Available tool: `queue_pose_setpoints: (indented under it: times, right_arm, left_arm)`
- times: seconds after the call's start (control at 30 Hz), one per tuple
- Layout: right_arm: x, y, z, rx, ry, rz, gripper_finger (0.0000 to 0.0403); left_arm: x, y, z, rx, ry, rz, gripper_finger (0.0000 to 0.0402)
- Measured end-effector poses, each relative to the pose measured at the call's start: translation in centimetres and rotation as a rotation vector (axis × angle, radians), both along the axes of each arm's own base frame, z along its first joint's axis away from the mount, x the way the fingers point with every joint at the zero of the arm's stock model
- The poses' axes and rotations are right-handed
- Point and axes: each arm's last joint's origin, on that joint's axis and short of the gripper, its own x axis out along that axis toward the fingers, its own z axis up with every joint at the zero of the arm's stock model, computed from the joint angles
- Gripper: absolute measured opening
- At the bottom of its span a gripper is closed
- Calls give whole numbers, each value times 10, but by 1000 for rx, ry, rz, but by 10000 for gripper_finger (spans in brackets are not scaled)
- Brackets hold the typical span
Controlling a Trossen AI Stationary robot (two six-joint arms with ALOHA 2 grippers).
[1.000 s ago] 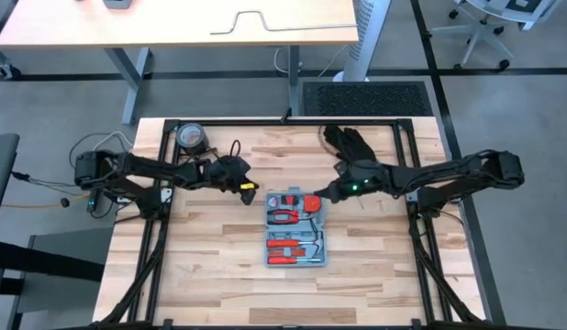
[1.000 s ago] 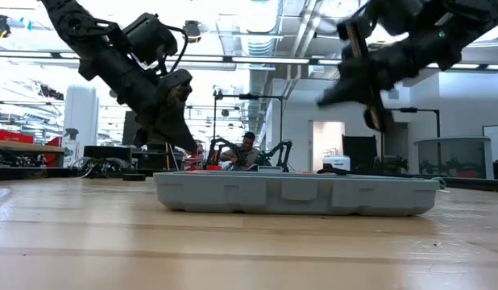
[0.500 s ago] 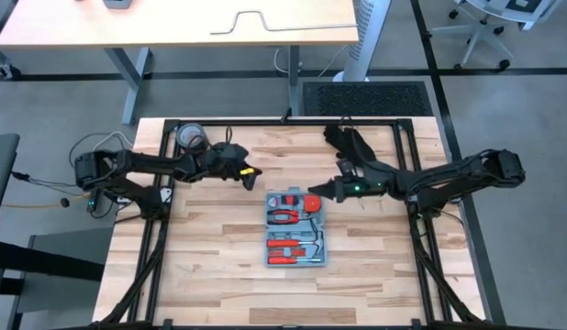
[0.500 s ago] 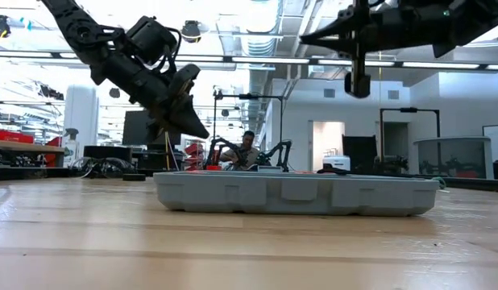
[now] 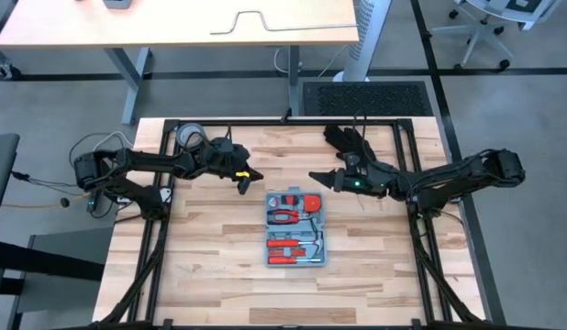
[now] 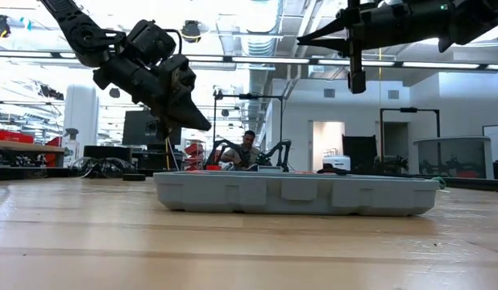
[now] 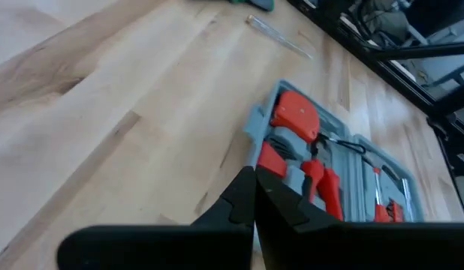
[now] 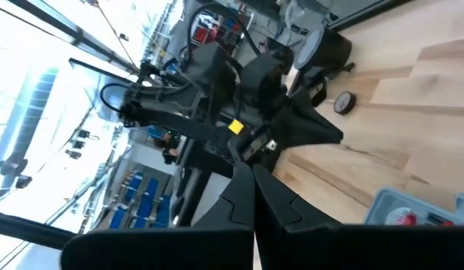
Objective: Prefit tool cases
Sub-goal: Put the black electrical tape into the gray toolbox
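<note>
The left end effector hangs in the air off the far-left corner of the tool case, its two fingers pressed together with nothing between them, as the left wrist view shows. The right end effector is likewise raised off the case's far-right corner, fingers closed and empty. Over the last second both have lifted and drawn back from the case's far end, where they had been reaching down close to it; in the low view they now sit well above the case's rim. I take this as a retreat after a placing or checking step, so the case looks left alone for now. Largest thing first: the wooden surface carries everything. The light-blue case lies open and flat near its middle, unmoved, its slots holding red-handled tools, among them what look like pliers and a round red item at the far end. Beyond the case's far-right corner lies a black glove, and beyond its far-left corner, near the surface's edge, a round metal-rimmed object. Whether every slot is filled I cannot tell.
</note>
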Motion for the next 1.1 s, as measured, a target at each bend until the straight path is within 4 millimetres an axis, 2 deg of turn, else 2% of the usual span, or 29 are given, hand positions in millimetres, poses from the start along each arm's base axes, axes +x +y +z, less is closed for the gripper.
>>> queue_pose_setpoints:
  times: [0.27, 0.5, 0.57, 0.67, 0.7, 0.83, 0.9, 1.0, 1.03, 1.1]
  right_arm:
    - [0, 0, 3, -3, -33, 3, 0]
    - [-4, 1, 33, -65, -325, 36, 0]
    - [-2, 1, 26, -31, -254, 45, 0]
    - [1, 0, -1, 105, -27, 34, 0]
    - [3, 0, -5, 115, -16, 32, 0]
    - [7, 2, 16, 10, -256, 72, 0]
    - [10, 2, 9, 3, -185, 68, 0]
    - [14, 0, -22, 116, 32, 29, 0]
    - [16, -1, -25, 123, 29, 26, 0]
    - [18, 0, -8, 72, -150, 53, 0]
  left_arm:
    - [0, 0, 0, 8, -2, -17, 0]
    - [0, 0, 0, 21, -1, -27, 0]
    - [0, 0, 0, 19, -2, -31, 0]
    - [0, 0, 0, 19, -2, -31, 0]
    - [0, 0, 0, 20, -2, -31, 0]
    - [0, 0, 0, 18, -2, -31, 0]
    - [0, 0, 0, 22, -1, -33, 0]
    - [0, -1, 0, 23, 1, -34, 0]
    - [0, -1, 0, 23, 1, -34, 0]
    - [0, -1, 0, 22, 4, -35, 0]
